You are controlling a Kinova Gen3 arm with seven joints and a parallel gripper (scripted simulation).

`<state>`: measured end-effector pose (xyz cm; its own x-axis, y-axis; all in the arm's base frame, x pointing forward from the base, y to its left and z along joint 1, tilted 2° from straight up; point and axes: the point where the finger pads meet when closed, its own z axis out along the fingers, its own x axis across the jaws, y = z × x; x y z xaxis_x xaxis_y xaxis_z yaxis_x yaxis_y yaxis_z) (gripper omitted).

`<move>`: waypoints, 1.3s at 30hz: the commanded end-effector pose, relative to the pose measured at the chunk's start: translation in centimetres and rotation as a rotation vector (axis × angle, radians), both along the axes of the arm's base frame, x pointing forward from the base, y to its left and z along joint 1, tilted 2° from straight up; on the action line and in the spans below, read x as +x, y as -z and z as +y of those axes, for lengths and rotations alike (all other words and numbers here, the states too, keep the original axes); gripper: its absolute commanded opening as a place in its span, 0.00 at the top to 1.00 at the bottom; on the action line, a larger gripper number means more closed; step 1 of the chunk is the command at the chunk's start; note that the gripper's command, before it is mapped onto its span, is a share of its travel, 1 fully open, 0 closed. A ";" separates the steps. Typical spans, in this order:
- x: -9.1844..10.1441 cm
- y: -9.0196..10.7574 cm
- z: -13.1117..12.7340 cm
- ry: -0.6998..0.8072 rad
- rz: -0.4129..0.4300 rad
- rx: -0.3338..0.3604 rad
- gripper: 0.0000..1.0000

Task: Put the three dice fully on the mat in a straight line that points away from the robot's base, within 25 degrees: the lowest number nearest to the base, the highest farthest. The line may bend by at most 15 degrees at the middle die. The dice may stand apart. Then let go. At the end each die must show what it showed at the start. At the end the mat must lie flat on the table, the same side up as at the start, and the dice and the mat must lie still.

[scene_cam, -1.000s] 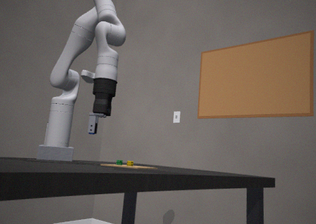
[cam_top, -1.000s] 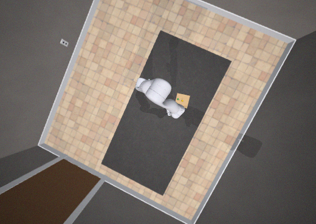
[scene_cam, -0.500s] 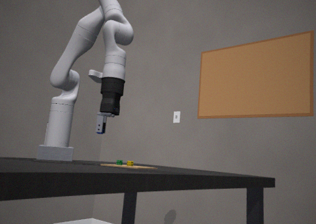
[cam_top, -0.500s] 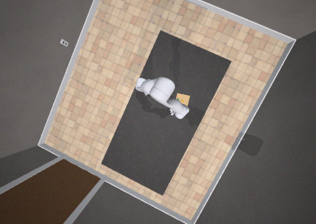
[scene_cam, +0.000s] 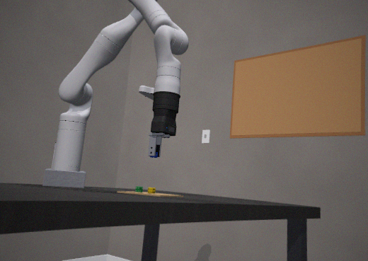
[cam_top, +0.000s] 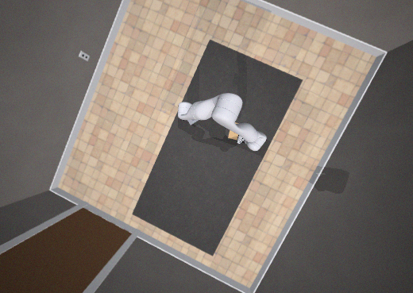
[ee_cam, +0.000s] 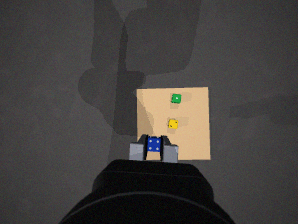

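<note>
The tan mat (cam_top: 233, 134) (scene_cam: 170, 194) (ee_cam: 196, 146) lies flat on the table. The green die (scene_cam: 139, 189) (ee_cam: 176, 98) stands on it with one pip up. The yellow die (scene_cam: 151, 189) (ee_cam: 173, 124) stands on it, apart from the green one and farther from the base; its top seems to show two pips. My gripper (scene_cam: 154, 156) (ee_cam: 154, 143) points down, shut on the blue die (scene_cam: 153, 156) (ee_cam: 154, 144), whose upper face shows several pips. It holds the die high above the table; in the wrist view it covers the mat's lower left part.
The robot's base (scene_cam: 64, 178) stands at the left in the exterior view. The dark table (cam_top: 191, 182) (scene_cam: 248, 209) reaches well past the mat. The arm hides part of the mat in the top view. Arm shadows fall beside the mat and on its left edge in the wrist view.
</note>
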<state>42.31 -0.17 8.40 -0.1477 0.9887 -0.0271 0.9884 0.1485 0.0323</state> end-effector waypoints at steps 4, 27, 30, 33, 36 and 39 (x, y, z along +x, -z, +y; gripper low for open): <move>1.7 0.2 3.3 0.064 0.005 0.001 0.66; 2.3 0.4 3.4 0.081 -0.007 0.001 0.66; 2.0 1.1 3.3 0.083 -0.001 -0.001 0.66; 2.0 2.0 3.3 0.083 0.000 0.000 0.66; 2.1 3.1 3.3 0.083 0.000 0.000 0.66; 2.1 4.5 3.3 0.083 0.000 0.000 0.66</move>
<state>44.70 3.38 5.40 -0.0653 0.9975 -0.0256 0.9969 0.0663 0.0418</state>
